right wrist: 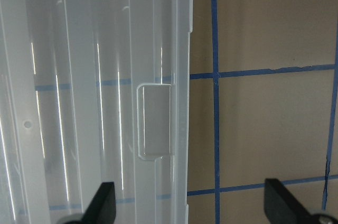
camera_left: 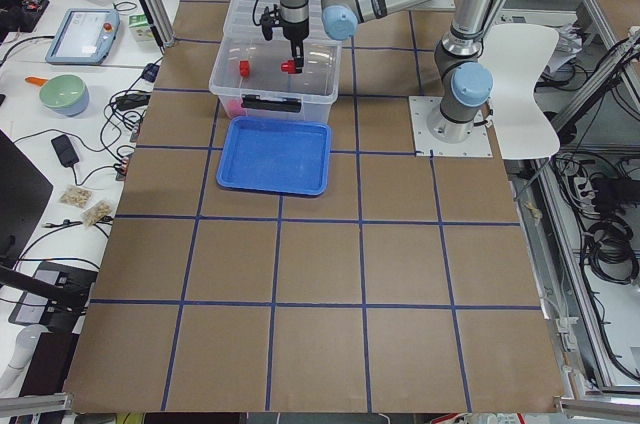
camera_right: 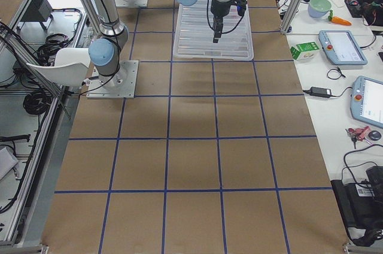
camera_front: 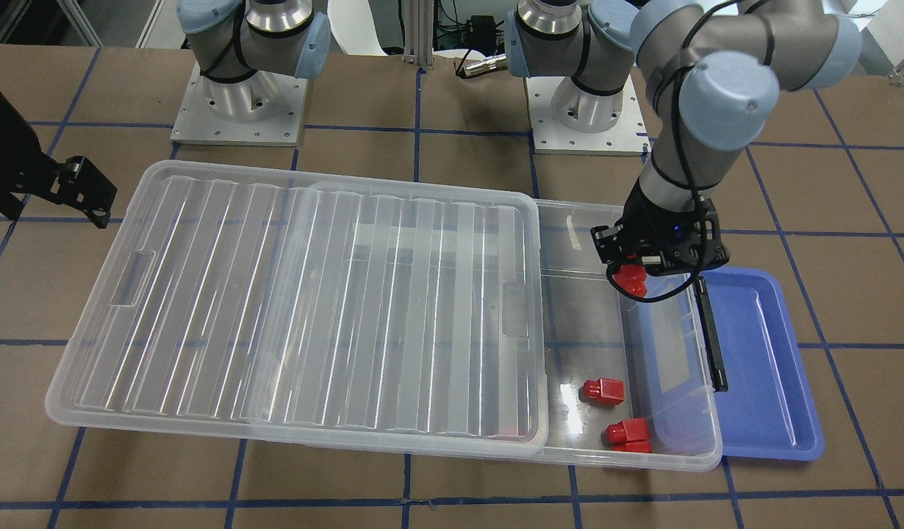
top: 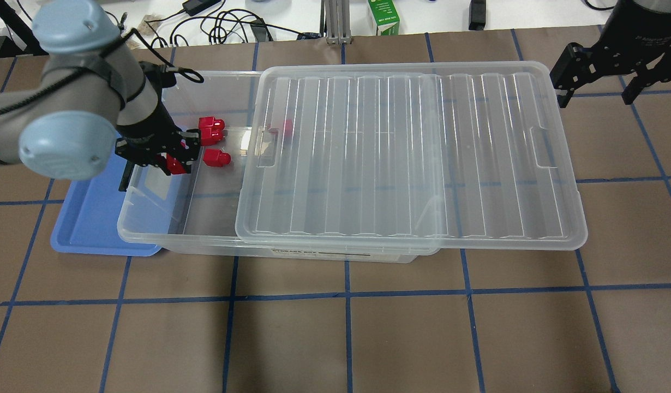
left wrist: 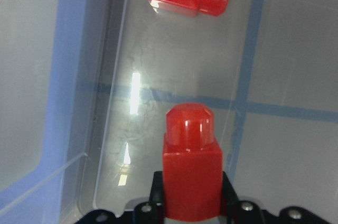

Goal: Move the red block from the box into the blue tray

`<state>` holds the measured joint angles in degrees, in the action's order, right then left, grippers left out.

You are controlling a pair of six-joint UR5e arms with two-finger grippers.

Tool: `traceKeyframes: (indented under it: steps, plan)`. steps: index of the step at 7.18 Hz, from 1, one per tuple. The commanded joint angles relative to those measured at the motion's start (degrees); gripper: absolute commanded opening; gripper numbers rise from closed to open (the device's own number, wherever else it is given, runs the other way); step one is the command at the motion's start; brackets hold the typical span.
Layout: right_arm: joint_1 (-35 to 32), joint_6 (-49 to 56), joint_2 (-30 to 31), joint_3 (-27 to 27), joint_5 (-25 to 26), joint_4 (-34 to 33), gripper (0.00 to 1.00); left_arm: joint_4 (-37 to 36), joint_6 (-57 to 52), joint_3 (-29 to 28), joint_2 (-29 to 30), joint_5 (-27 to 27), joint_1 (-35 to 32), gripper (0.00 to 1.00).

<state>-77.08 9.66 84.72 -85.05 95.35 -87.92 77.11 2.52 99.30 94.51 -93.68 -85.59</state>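
Observation:
My left gripper is shut on a red block and holds it above the uncovered end of the box, near the end wall beside the blue tray. In the overhead view the left gripper and its block are over the box, just right of the tray. Three more red blocks lie on the box floor. The tray holds nothing. My right gripper is open and empty, above the far edge of the lid.
The ribbed clear lid is slid sideways, covers most of the box and overhangs its far end. A black latch sits on the box end next to the tray. Both arm bases stand behind the box.

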Motion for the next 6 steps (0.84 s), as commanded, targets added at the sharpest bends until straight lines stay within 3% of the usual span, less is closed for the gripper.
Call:
traceKeyframes:
  steps: [1,3,5,6]
  plan:
    - [0.53,0.88,-0.52,-0.11,-0.07,-1.19,1.0,8.67,-11.22,-9.55,0.23,-0.27,3.64,0.0]
    - [0.62,1.51,-2.18,-0.11,0.45,-1.02,1.0,7.45,-21.71,-9.04,2.5,0.43,14.52,0.0]
    - [3.41,1.94,-4.9,-0.2,1.6,-1.63,1.0,-3.57,-30.54,-5.11,7.5,0.69,19.12,0.0]
    - [7.0,2.37,-5.7,-0.46,1.25,-3.29,1.0,-14.42,-31.6,-2.12,11.79,1.13,20.01,0.0]
